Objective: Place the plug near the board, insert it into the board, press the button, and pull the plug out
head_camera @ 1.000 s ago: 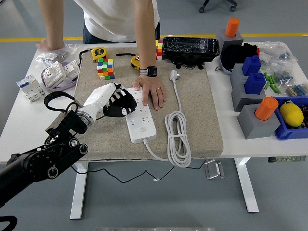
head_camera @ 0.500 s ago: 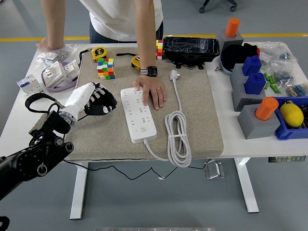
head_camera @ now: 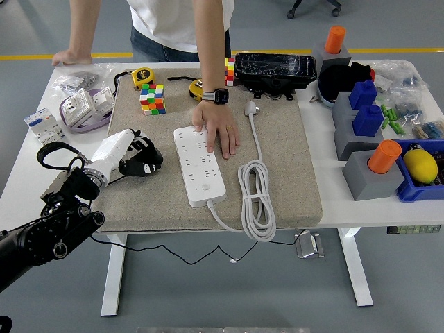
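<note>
— Where is the robot's left hand [head_camera: 135,156] placed?

— Over the beige felt mat [head_camera: 159,201], well left of the long white power strip [head_camera: 199,165]. Its fingers are curled around something dark — whether that is the plug cannot be told.

— And the strip itself?

— It is pinned at its far end by a person's hand [head_camera: 220,130], with a black watch at the wrist — likely so that it is kept from sliding when a plug is pushed in or pulled out. The strip's own white cord [head_camera: 255,198] is coiled just beside it, and the white plug [head_camera: 250,108] is left lying free at the mat's far edge.

— The right hand?

— None is seen at the white desk [head_camera: 347,208].
</note>
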`<move>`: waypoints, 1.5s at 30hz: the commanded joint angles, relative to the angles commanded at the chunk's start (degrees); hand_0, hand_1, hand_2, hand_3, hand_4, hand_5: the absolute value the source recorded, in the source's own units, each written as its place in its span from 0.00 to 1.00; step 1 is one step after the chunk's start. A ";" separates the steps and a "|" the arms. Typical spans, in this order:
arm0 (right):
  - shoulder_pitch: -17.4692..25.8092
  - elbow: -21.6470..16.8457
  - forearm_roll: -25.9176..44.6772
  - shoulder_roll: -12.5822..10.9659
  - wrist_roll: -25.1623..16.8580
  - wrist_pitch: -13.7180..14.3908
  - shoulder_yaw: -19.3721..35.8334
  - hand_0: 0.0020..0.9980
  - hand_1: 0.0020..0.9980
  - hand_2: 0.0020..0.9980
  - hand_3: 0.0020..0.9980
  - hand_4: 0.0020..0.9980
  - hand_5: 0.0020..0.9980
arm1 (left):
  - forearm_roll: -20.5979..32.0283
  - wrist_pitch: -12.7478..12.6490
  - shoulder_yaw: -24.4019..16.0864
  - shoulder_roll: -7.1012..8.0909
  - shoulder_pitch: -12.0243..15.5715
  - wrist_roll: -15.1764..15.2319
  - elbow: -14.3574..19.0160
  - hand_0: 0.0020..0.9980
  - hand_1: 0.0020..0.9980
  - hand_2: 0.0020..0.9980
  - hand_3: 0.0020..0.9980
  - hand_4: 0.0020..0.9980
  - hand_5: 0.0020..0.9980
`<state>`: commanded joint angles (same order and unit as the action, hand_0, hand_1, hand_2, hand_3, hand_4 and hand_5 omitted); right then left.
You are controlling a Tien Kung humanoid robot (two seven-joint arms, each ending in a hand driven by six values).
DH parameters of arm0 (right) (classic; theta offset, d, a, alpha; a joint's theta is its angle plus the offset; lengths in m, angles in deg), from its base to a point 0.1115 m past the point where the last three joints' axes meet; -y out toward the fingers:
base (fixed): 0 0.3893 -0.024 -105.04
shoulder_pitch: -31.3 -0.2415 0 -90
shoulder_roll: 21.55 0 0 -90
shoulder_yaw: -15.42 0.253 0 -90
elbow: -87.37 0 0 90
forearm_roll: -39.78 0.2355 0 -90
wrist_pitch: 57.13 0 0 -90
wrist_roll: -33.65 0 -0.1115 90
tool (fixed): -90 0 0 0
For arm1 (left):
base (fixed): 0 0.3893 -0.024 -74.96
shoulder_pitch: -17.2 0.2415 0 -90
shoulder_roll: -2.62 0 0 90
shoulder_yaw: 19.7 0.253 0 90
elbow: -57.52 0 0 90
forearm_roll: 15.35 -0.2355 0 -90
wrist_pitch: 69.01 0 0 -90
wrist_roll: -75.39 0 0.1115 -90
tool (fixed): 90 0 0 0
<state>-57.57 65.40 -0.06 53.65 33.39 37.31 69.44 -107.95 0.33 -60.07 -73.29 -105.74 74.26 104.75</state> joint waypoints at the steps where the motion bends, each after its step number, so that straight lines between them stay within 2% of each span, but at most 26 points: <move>1: 0.01 0.00 0.00 0.00 0.00 0.00 -0.01 0.61 0.63 0.62 0.55 0.94 0.48 | 0.01 0.04 0.00 0.01 0.07 -0.05 -0.02 0.74 0.72 0.74 0.76 0.98 0.24; 3: 0.01 -0.02 -0.02 0.00 -0.01 0.00 0.02 0.61 0.63 0.62 0.55 0.94 0.48 | -0.22 -0.09 -0.16 0.03 0.25 0.00 0.07 0.74 0.72 0.74 0.76 0.98 0.24; 4: 0.02 -0.06 -0.05 0.00 -0.02 0.01 0.06 0.61 0.63 0.62 0.55 0.94 0.48 | -0.32 -0.18 -0.59 0.07 0.52 0.10 0.45 0.73 0.73 0.74 0.76 1.00 0.28; 7: 0.02 -0.09 -0.09 0.01 -0.02 0.00 0.08 0.61 0.63 0.62 0.55 0.94 0.48 | -0.96 -0.39 -2.27 0.21 1.28 0.29 2.09 0.73 0.73 0.74 0.76 1.00 0.28; 9: 0.03 -0.05 -0.10 0.00 -0.01 -0.01 -0.01 0.61 0.63 0.62 0.55 0.94 0.48 | -1.40 -0.51 -4.12 0.43 2.03 0.45 4.15 0.73 0.73 0.74 0.76 1.00 0.28; 10: 0.00 -0.05 -0.12 -0.01 -0.02 0.00 -0.02 0.61 0.63 0.62 0.55 0.94 0.48 | -1.52 -0.53 -5.16 0.54 2.39 0.50 5.34 0.72 0.73 0.75 0.76 1.00 0.35; 12: -0.05 -0.02 -0.12 -0.02 -0.02 0.01 0.00 0.61 0.63 0.62 0.55 0.94 0.48 | -1.24 -0.70 -7.17 0.64 3.20 0.95 7.59 0.72 0.73 0.75 0.76 1.00 0.35; 14: -0.04 0.02 -0.11 0.02 -0.02 0.02 0.07 0.61 0.63 0.62 0.55 0.94 0.48 | 0.37 -1.15 -9.27 0.60 4.14 2.64 9.80 0.72 0.73 0.75 0.76 1.00 0.35; 15: -0.07 0.04 -0.12 0.03 -0.01 0.01 0.06 0.61 0.63 0.62 0.55 0.94 0.48 | 2.05 -1.62 -10.55 0.44 4.88 3.91 11.09 0.56 0.64 0.66 0.73 0.97 0.38; 21: -0.13 0.07 -0.25 0.06 -0.03 0.04 0.24 0.61 0.63 0.62 0.55 0.94 0.48 | 16.27 -3.16 -16.32 -0.44 8.84 9.73 17.19 0.56 0.64 0.66 0.73 0.97 0.38; 22: -0.14 0.08 -0.24 0.04 -0.02 0.05 0.26 0.61 0.63 0.62 0.55 0.94 0.48 | 18.51 -3.47 -16.68 -0.58 9.31 10.30 17.59 0.46 0.55 0.55 0.60 0.84 0.34; 24: -0.21 0.10 -0.25 0.04 -0.03 0.07 0.34 0.61 0.63 0.62 0.55 0.94 0.48 | 21.33 -3.86 -17.75 -0.90 10.76 10.84 18.72 0.46 0.55 0.55 0.60 0.84 0.34; 30: -0.60 0.14 -0.32 0.07 -0.02 0.12 0.18 0.61 0.63 0.62 0.55 0.94 0.48 | 24.00 -3.86 -19.75 -0.48 13.10 11.01 19.67 0.45 0.53 0.54 0.59 0.82 0.32; 39: -0.80 0.49 -0.50 0.11 -0.03 0.26 0.29 0.61 0.63 0.62 0.55 0.94 0.48 | 24.07 -3.34 -22.76 1.86 14.03 10.81 20.48 0.45 0.52 0.54 0.59 0.81 0.31; 45: -1.05 0.53 -0.44 0.19 -0.17 -0.01 0.00 0.61 0.63 0.62 0.55 0.94 0.48 | 23.72 -2.79 -24.88 2.73 14.67 10.26 21.60 0.45 0.52 0.54 0.59 0.81 0.30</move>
<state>-58.61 65.93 -0.49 53.84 33.22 37.30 69.44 -84.22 -2.46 -84.96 -70.56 -91.06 84.51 126.35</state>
